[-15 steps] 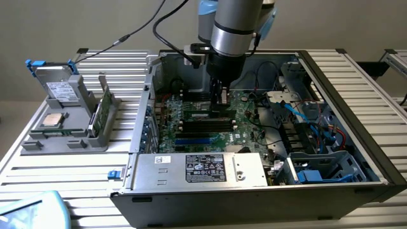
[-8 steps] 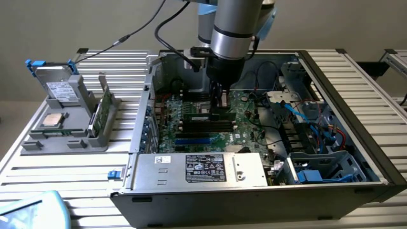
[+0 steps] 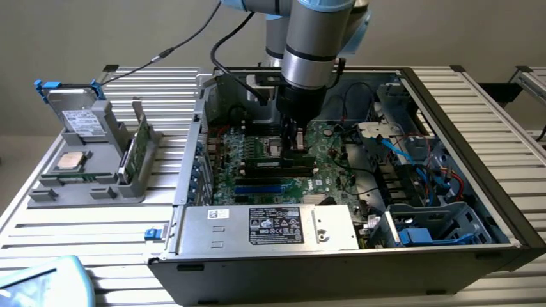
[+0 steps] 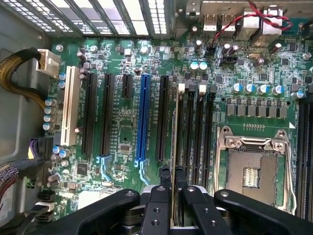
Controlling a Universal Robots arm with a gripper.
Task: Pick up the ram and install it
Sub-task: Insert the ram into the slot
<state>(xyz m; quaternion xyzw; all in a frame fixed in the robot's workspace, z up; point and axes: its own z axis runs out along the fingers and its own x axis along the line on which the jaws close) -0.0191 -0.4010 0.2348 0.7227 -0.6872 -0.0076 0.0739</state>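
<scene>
Gripper (image 4: 172,171) pinches ram (image 4: 171,208) edge-on above black DIMM slots (image 4: 193,132); slight tilt or offset could jam it against a slot wall.

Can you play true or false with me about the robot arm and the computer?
1. The gripper is down inside the open computer case. True.
2. The gripper is pinching the ram, close to the long black slots. True.
3. The blue slot has a card plugged into it. False: it is empty.
4. The grey rack stands inside the case. False: it stands outside, at the exterior view's left.
</scene>
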